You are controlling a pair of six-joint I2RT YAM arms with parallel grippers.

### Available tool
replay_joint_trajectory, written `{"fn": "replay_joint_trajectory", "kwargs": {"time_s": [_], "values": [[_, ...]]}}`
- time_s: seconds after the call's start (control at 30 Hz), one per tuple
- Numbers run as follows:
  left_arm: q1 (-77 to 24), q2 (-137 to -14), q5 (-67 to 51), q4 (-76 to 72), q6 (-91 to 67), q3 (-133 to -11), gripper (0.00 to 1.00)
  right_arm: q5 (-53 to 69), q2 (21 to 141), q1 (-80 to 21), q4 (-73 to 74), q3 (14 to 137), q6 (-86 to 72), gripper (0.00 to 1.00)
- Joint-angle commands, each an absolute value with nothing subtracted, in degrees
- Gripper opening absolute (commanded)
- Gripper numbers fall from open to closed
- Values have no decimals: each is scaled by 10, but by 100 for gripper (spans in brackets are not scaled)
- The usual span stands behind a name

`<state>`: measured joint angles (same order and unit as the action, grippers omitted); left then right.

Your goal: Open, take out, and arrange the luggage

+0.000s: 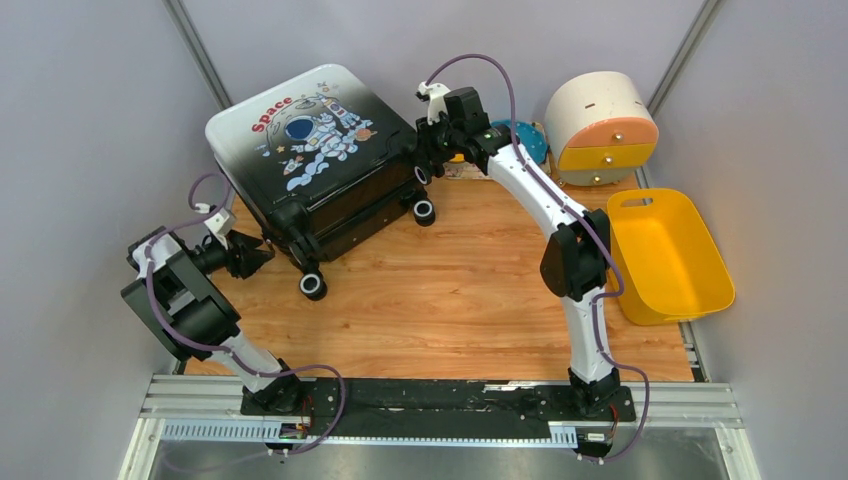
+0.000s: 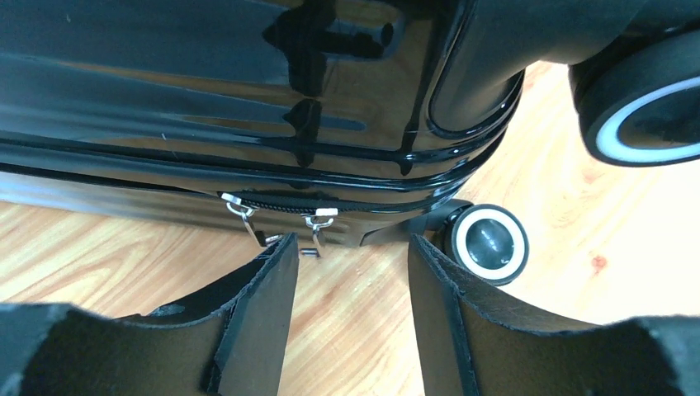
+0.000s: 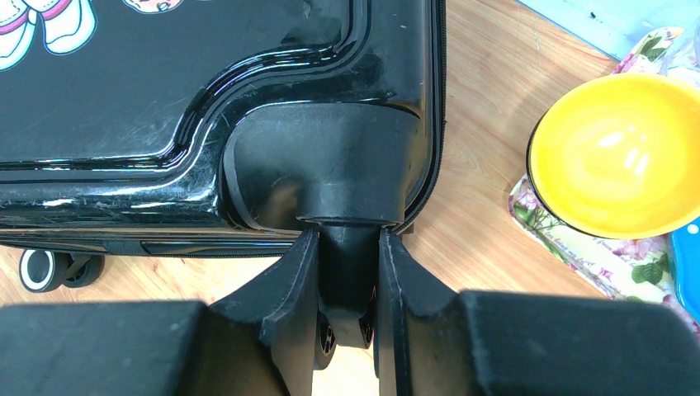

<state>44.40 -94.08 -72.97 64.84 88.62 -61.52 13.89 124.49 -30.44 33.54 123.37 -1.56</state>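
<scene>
The luggage (image 1: 310, 150) lies flat on the wooden table at the back left, shut, with its astronaut print facing up. My left gripper (image 1: 262, 255) stands open at its near side. In the left wrist view the open left gripper (image 2: 351, 247) points at two metal zipper pulls (image 2: 318, 229) on the black shell (image 2: 206, 91), with only bare wood between the fingers. My right gripper (image 1: 425, 160) is at the case's right corner. There the right gripper (image 3: 348, 239) is shut on the black stem of a caster wheel (image 3: 345, 264) under the corner housing (image 3: 330, 165).
A yellow plastic bin (image 1: 665, 255) stands at the right edge. A round cream-and-orange drawer box (image 1: 600, 125) sits at the back right. A yellow bowl (image 3: 615, 153) rests on a flowered tray beside the right gripper. Other caster wheels (image 1: 313, 285) stick out towards the table's middle.
</scene>
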Motion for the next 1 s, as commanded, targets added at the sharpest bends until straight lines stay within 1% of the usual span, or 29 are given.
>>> {"fn": "replay_joint_trajectory", "kwargs": {"time_s": [0.0,0.1,0.23,0.33,0.53,0.63,0.7,0.73,0.77,0.83,0.9,0.97], "values": [[445,-936,-754,588,918,-601,59,142,1271,-309,299,1216,-18,0],[439,-936,-748,546,895,-592,59,143,1268,-310,301,1213,-18,0],[427,-931,-742,455,830,-573,59,144,1267,-310,302,1208,-18,0],[416,-933,-740,420,806,-570,59,147,1267,-310,303,1204,-19,0],[405,-931,-740,412,808,-560,55,148,1268,-310,303,1199,-19,0],[405,-917,-740,441,842,-546,45,148,1267,-310,303,1200,-19,0],[405,-904,-736,481,882,-543,31,147,1268,-310,304,1200,-21,0],[405,-902,-729,527,918,-545,24,147,1268,-310,304,1199,-21,0],[405,-897,-725,548,932,-546,12,147,1268,-311,304,1198,-21,0],[405,-891,-719,603,957,-542,1,146,1267,-311,304,1196,-23,0],[405,-870,-718,639,990,-521,0,145,1267,-310,303,1194,-25,0],[404,-837,-720,650,978,-499,0,144,1266,-311,301,1190,-29,0]]}}
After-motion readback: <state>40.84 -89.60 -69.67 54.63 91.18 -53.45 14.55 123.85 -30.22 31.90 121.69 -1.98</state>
